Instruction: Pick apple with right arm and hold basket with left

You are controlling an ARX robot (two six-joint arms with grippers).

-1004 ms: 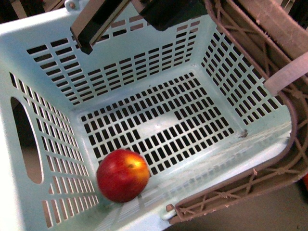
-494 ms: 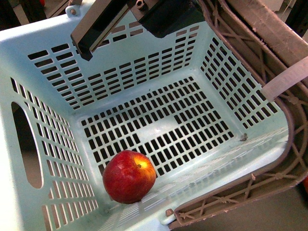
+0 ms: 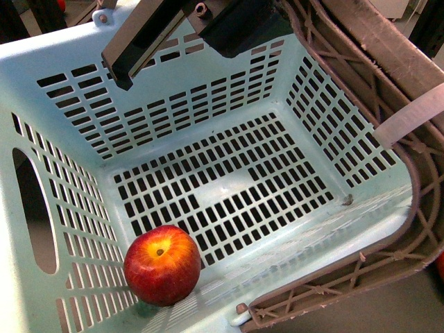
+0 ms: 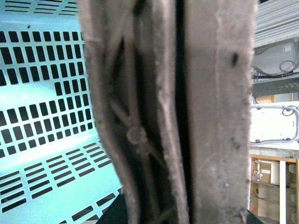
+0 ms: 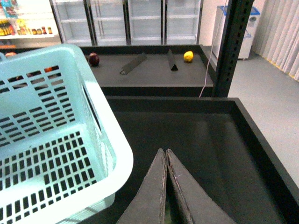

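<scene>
The apple [image 3: 161,265] is red with a yellow-orange blush round its stem dimple. It lies on the slotted floor of the mint basket [image 3: 229,187], in the near left corner against the wall. My left gripper [image 4: 177,210] is shut on the basket's brown ribbed handle [image 4: 205,107], which fills the left wrist view. My right gripper [image 5: 166,156] is shut and empty, outside the basket [image 5: 56,126] beside its rim, over a dark tray. A dark gripper finger [image 3: 139,41] shows above the basket's far wall in the front view.
The dark tray [image 5: 219,140] lies under my right gripper. Behind it a dark shelf holds a small dark red fruit [image 5: 94,59] and a yellow fruit [image 5: 188,56]. A black post [image 5: 231,46] stands right of it. Part of the brown handle [image 3: 347,284] lies along the near rim.
The apple has rolled left into the near left corner and turned its stem dimple upward. The basket has shifted slightly in view.
</scene>
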